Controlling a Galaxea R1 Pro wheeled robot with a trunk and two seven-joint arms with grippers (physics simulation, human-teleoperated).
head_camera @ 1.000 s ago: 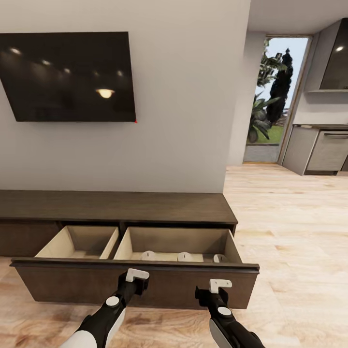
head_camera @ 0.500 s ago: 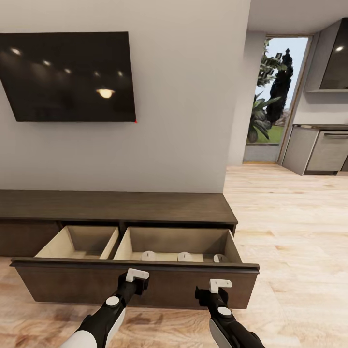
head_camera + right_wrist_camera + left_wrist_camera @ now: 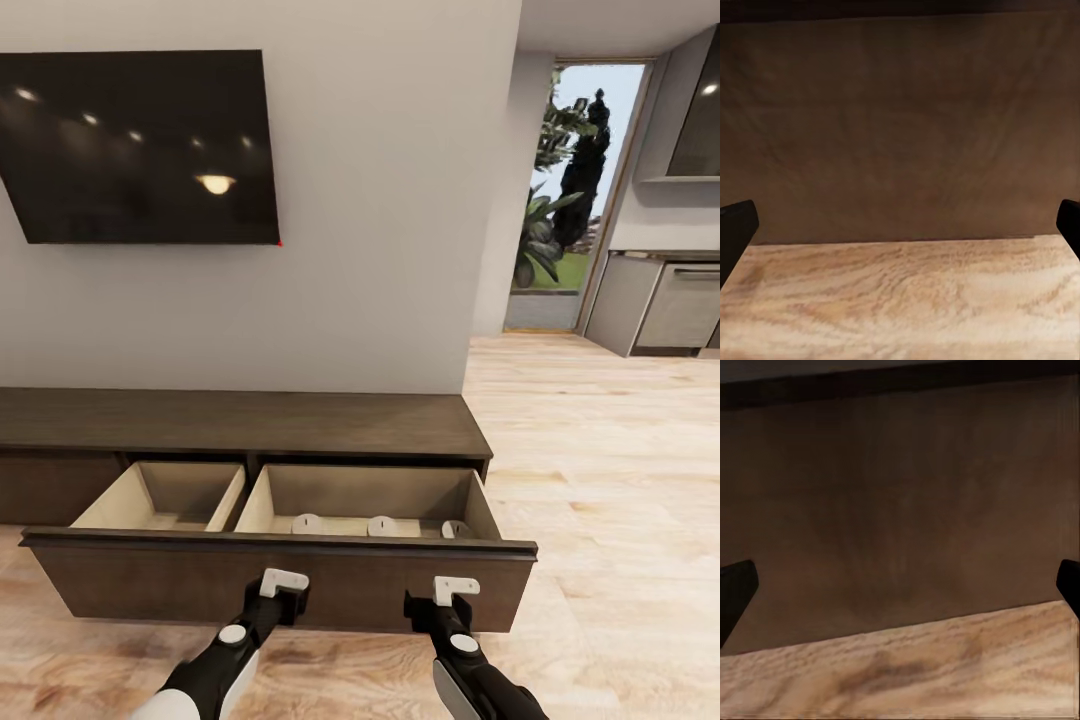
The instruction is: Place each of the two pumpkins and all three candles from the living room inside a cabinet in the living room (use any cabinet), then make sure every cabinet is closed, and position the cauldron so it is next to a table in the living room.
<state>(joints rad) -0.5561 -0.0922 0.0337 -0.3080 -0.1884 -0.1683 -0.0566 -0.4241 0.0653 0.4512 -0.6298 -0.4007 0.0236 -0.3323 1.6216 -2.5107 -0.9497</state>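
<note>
Cabinet (image 3: 240,425): long, low unit of dark-brown wood with a matte grain, standing against a pale wall under a glossy black TV (image 3: 140,145). Its wide drawer front (image 3: 280,580) is pulled fully out; the interior is pale beige, split by a divider into two compartments.

Candles (image 3: 307,523): three small, pale, rounded pieces in a row on the floor of the right compartment. Their finer form is too small to tell.

Left gripper (image 3: 283,583): black fingers, white bracket, spread wide and empty, just before the drawer front.

Right gripper (image 3: 453,592): same build, likewise spread and holding nothing, near the front's right end.

Floor (image 3: 600,470): light wood planks, smooth, faintly glossy.

Risks, as judged: the drawer front is broad, so an uneven push from the two arms could skew it and jam it short of closing. A fast shove might tip or roll the candles. Spread fingertips could catch the thin black top edge (image 3: 300,543) rather than press flat on the panel.
</note>
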